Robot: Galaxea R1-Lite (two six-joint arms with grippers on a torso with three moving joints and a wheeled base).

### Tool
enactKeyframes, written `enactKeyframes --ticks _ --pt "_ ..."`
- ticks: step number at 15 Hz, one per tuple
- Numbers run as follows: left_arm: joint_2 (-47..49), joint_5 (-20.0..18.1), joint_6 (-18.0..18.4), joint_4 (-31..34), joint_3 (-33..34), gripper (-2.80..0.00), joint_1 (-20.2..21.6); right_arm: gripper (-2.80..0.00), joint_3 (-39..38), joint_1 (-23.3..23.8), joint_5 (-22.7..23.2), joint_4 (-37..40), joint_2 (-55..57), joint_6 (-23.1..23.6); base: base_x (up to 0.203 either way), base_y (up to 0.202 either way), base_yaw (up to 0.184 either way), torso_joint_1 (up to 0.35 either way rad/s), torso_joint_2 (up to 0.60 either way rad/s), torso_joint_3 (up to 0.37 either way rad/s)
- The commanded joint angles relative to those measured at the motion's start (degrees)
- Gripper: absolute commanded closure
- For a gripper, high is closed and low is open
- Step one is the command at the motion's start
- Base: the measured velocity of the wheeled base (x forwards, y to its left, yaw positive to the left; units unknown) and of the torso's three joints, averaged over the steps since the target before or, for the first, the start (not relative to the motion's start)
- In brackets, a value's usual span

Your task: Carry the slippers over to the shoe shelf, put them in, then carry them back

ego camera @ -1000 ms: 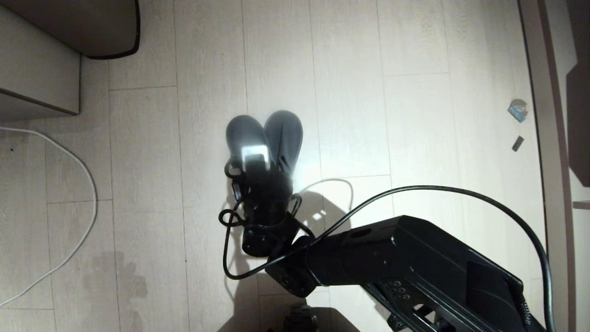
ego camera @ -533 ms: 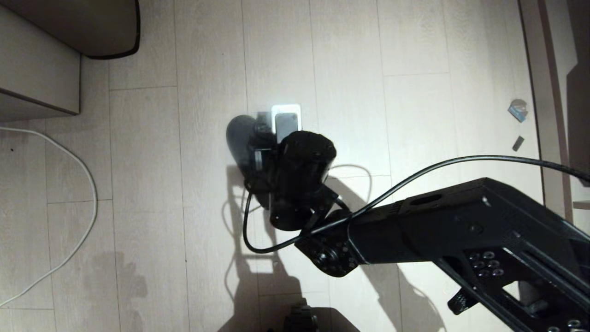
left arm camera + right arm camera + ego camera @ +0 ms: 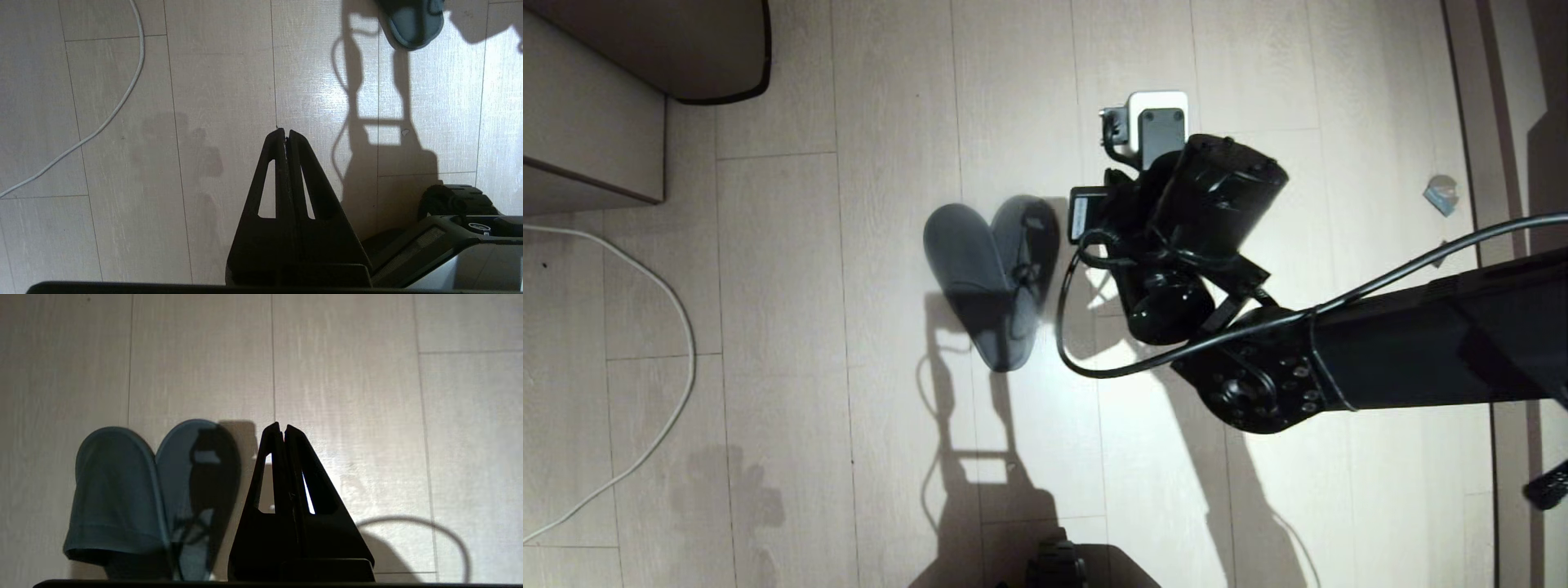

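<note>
the slippers (image 3: pixel 992 273) lie side by side on the floor (image 3: pixel 849 327), toes touching each other, heels overlapping. my right gripper (image 3: pixel 282 430) hangs just beside them, fingers pressed together on nothing; the left gripper (image 3: pixel 284 132) is parked well away from them, also closed. they look soft, light and floppy, so i'd pinch both at the overlapping heels.

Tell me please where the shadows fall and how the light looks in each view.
Head view: a hard arm shadow covers part of the slippers and stretches over the brightly lit floor. Right wrist view: the shut right gripper shadows one slipper. Left wrist view: the left gripper shows as a dark silhouette against pale boards.
</note>
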State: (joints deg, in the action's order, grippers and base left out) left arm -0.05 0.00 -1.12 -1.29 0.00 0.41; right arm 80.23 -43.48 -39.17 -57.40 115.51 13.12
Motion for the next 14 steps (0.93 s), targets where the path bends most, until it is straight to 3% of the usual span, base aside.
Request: enactKeyframes --ticks 1,7,11,14 --pt "0.05 0.0 -0.05 -0.03 0.44 0.0 0.02 0.0 -4.76 1.28 1.31 0.8 -8.26 0.06 0.0 0.0 0.0 0.0 0.0 0.0" --pt "0.05 0.0 -0.05 -0.03 0.44 0.0 0.02 0.0 -20.63 6.25 7.29 10.74 -26.94 -7.78 0.0 0.0 0.0 0.0 0.0 0.0" --pt "0.04 0.0 -0.02 -0.03 0.44 0.0 0.02 0.0 -32.14 13.52 16.17 12.29 -39.08 -8.68 0.0 0.0 0.0 0.0 0.0 0.0" --pt "0.05 0.0 -0.02 -0.03 0.44 0.0 0.02 0.0 -37.68 19.49 20.16 19.26 -48.36 -8.64 0.0 0.0 0.0 0.0 0.0 0.0"
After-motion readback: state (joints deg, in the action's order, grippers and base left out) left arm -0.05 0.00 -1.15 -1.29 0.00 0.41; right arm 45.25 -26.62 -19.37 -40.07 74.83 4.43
